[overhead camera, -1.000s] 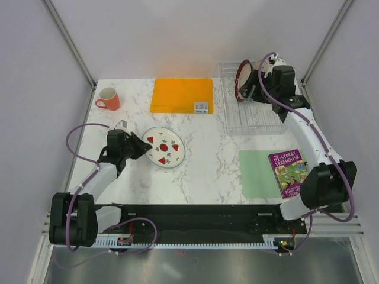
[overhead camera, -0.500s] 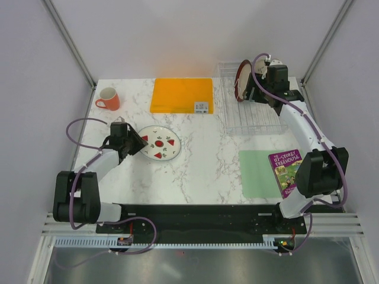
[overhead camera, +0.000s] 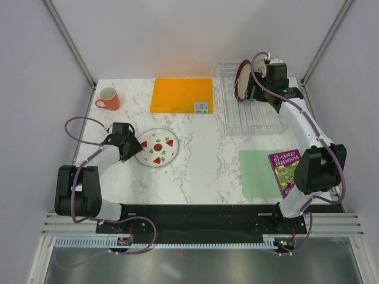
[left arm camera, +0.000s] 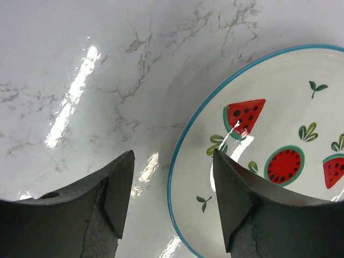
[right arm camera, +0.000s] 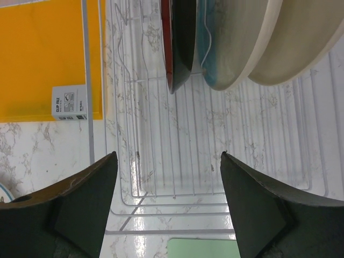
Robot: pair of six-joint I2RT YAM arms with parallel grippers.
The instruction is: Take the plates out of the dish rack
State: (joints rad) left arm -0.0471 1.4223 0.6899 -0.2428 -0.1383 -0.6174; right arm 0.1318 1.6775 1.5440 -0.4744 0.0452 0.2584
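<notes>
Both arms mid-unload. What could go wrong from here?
1. The red plate, blue plate and cream plate stand packed together in the rack. The open right gripper may catch two rims or knock a neighbour when it closes on one.
2. The open left gripper straddles the rim of the watermelon plate, which lies flat. A low retreat could drag or tip it.

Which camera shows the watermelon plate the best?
The top external view: the whole watermelon plate shows there, flat on the table. The left wrist view shows only part, close up. The right wrist view faces the dish rack instead.
</notes>
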